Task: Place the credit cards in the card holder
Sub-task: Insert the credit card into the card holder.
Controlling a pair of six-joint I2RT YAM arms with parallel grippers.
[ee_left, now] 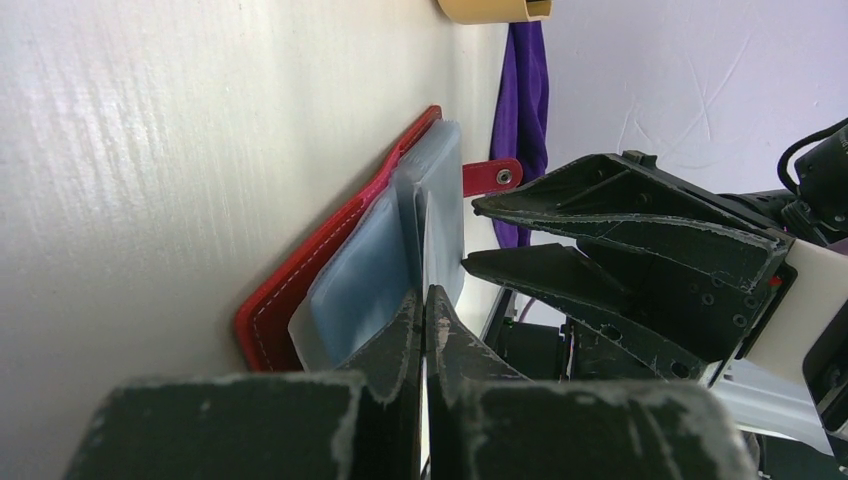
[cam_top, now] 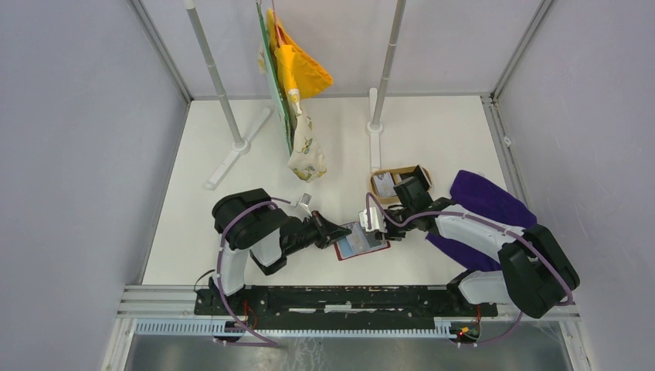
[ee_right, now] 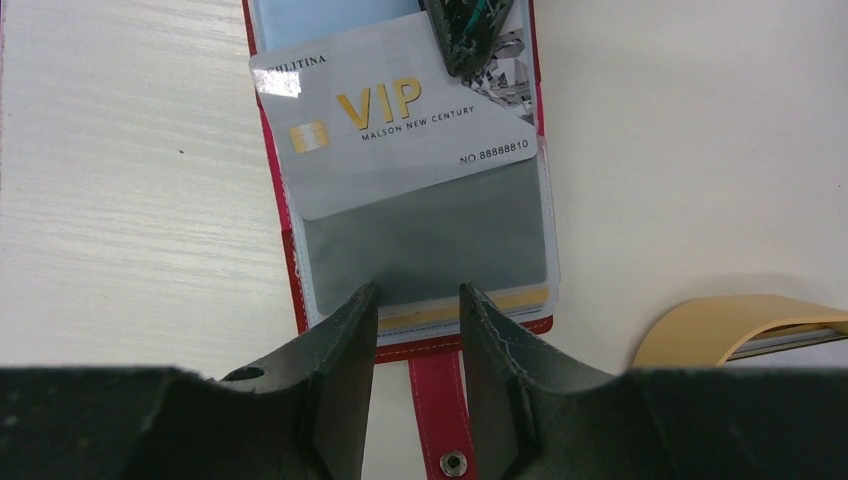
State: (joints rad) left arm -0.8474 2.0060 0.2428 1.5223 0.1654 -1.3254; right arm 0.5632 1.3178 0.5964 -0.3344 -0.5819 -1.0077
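The dark-red card holder [cam_top: 361, 243] lies open on the white table, its clear sleeves up. A silver credit card [ee_right: 390, 125] printed "VIP" lies askew across the sleeves; whether it sits inside a pocket I cannot tell. My left gripper [ee_left: 425, 300] is shut, its tips pinching the VIP card at the holder's [ee_left: 300, 290] far side, showing as a dark tip [ee_right: 465, 35] in the right wrist view. My right gripper [ee_right: 418, 300] is open over the holder's [ee_right: 290, 260] near edge, the snap tab [ee_right: 435, 400] below its fingers, nothing held. More credit cards [cam_top: 384, 184] lie in the tray.
An oval wooden tray [cam_top: 380, 179] stands just behind the right wrist, also seen in the right wrist view [ee_right: 720, 325]. A purple cloth [cam_top: 487, 199] lies at the right. Two rack poles with hanging yellow and patterned cloths [cam_top: 297, 77] stand at the back.
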